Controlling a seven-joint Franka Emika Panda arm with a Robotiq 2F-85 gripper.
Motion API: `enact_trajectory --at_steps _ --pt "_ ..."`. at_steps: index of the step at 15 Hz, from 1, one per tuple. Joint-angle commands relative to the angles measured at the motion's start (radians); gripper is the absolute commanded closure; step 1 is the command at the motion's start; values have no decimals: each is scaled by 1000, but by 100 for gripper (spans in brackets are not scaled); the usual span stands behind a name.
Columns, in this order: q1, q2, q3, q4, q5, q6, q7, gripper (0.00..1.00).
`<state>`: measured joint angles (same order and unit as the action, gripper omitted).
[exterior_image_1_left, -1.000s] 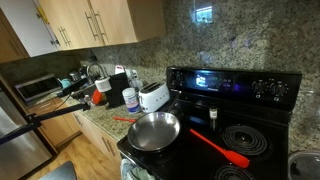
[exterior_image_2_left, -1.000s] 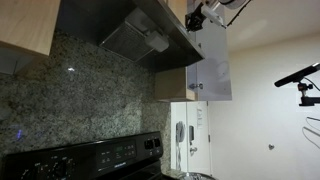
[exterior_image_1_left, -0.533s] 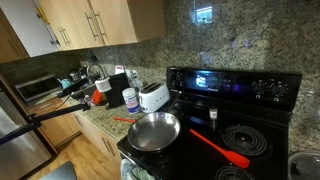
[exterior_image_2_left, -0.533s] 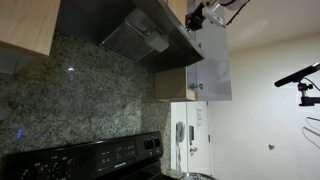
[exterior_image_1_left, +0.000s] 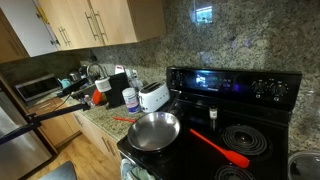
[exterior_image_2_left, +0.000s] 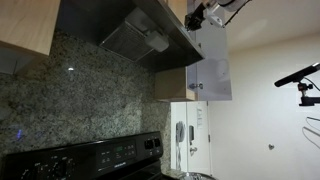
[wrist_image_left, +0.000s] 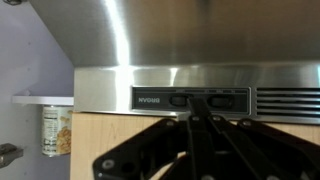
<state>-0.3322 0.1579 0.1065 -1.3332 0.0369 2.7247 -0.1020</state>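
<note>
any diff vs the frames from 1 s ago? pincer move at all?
Nothing visibly changed. The pincer stays up at the range hood, close to its switch panel. In an exterior view the frying pan and red spatula lie on the stove as before.

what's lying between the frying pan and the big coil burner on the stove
A red spatula lies between the frying pan and the big coil burner, handle end toward the pan, seen in an exterior view.
</note>
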Motion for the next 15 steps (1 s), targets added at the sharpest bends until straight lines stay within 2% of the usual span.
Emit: enact_trajectory --at_steps 1,15 --pt "0 0 1 0 0 0 -1 99" --pt "36 3 19 15 -23 2 -11 100"
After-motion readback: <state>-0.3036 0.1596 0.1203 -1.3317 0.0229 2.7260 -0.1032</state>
